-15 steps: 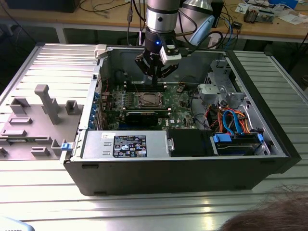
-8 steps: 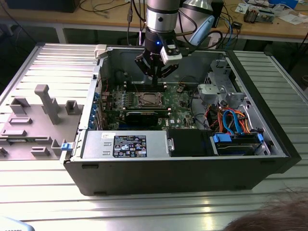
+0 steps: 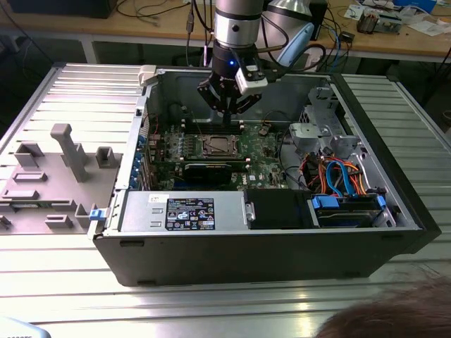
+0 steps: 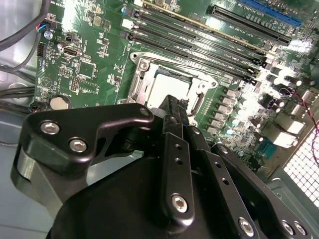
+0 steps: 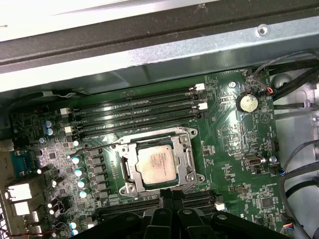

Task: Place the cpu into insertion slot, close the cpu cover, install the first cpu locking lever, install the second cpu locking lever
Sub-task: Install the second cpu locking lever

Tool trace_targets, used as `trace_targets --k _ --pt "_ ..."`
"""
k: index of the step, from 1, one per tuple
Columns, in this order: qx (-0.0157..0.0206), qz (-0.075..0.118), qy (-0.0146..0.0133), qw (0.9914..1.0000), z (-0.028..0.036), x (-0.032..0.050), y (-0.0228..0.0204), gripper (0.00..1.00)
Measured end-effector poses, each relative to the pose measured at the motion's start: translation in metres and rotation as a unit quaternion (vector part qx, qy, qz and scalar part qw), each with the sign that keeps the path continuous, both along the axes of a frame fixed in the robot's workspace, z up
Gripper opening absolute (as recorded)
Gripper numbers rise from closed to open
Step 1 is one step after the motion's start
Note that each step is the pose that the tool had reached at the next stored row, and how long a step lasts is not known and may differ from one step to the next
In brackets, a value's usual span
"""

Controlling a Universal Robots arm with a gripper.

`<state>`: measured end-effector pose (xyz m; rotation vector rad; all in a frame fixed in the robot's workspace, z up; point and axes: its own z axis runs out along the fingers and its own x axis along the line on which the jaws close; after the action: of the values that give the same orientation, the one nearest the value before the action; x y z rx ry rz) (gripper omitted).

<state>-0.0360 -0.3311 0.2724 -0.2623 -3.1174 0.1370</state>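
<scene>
Gripper (image 3: 230,105): fingers clenched together on nothing, hovering over the green board (image 5: 234,164) inside the open computer case (image 3: 394,204).
Cpu (image 5: 157,165): silver chip seated in the insertion slot (image 5: 128,174), just beside the fingertips.
Cpu cover (image 5: 187,149): metal frame lying around the chip.
Memory slots (image 5: 139,112): beside the socket, all but one vacant.

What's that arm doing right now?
Gripper hovering above the board, holding nothing. Cpu seated in insertion slot, cpu cover down around it.

hidden: cpu (image 4: 167,89) near edge behind gripper (image 4: 175,107) | cut off: person's hair (image 3: 394,317), exterior view, 5 o'clock
</scene>
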Motion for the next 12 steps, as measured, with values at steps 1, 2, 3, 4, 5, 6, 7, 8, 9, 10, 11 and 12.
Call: trace_targets --k 1,2,3,4,5,6,7,8,9,10,11,12 --pt "0.0000 0.001 0.0000 1.00000 0.0000 0.0000 0.0000 0.11" --pt "0.0000 0.002 0.0000 1.00000 0.0000 0.0000 0.0000 0.11" --pt "0.0000 0.003 0.0000 0.99999 0.0000 0.0000 0.0000 0.11" --pt "0.0000 0.005 0.0000 0.99999 0.0000 0.0000 0.0000 0.11" --pt "0.0000 0.006 0.0000 0.99998 0.0000 0.0000 0.0000 0.11" --pt "0.0000 0.007 0.0000 0.99997 0.0000 0.0000 0.0000 0.11" --pt "0.0000 0.009 0.0000 0.99996 0.0000 0.0000 0.0000 0.11" --pt "0.0000 0.010 0.0000 0.99995 0.0000 0.0000 0.0000 0.11" --pt "0.0000 0.011 0.0000 0.99994 0.0000 0.0000 0.0000 0.11" --pt "0.0000 0.012 0.0000 0.99993 0.0000 0.0000 0.0000 0.11" --pt "0.0000 0.013 0.0000 0.99991 0.0000 0.0000 0.0000 0.11" --pt "0.0000 0.014 0.0000 0.99990 0.0000 0.0000 0.0000 0.11"
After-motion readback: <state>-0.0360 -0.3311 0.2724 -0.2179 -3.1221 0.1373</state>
